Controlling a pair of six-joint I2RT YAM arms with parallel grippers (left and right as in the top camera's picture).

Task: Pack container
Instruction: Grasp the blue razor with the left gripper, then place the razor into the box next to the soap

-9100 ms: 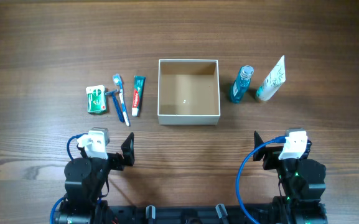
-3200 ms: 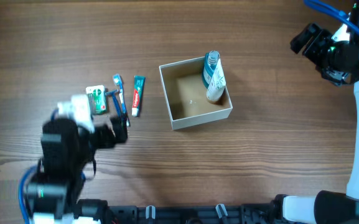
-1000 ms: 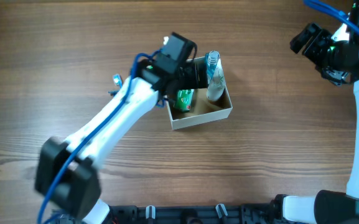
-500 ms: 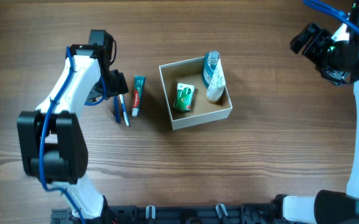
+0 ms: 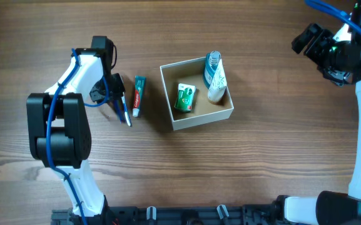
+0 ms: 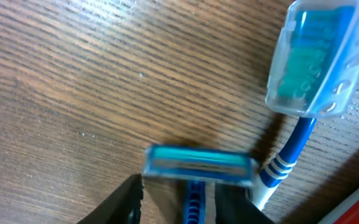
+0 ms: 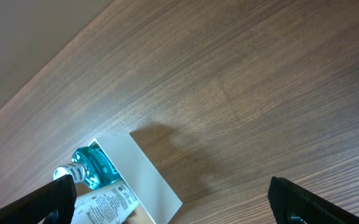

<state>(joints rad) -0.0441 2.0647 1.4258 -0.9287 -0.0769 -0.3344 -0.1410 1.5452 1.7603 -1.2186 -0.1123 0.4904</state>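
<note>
The container (image 5: 203, 119), a white-walled box with a tan inside, holds a green packet (image 5: 184, 98), a blue bottle (image 5: 213, 61) and a white tube (image 5: 216, 84). To its left lie a toothpaste tube (image 5: 137, 95) and the blue handles of a razor and a toothbrush (image 5: 123, 112). My left gripper (image 5: 114, 94) is down over those two. In the left wrist view the razor (image 6: 198, 165) has its handle between my left gripper's (image 6: 179, 206) narrowed fingers, with a gap on the left side. The capped toothbrush head (image 6: 313, 62) lies beside it. My right gripper (image 5: 310, 42) stands wide open, far right.
In the right wrist view the container's white wall (image 7: 148, 174), the bottle (image 7: 89, 168) and the tube (image 7: 107, 202) sit low at the left, well away from my right gripper (image 7: 185, 205). Bare wooden table (image 5: 261, 162) surrounds everything.
My left arm left the green packet in the container, swung left to the razor and toothbrush, and its jaws have narrowed around the razor handle. The right arm is still.
</note>
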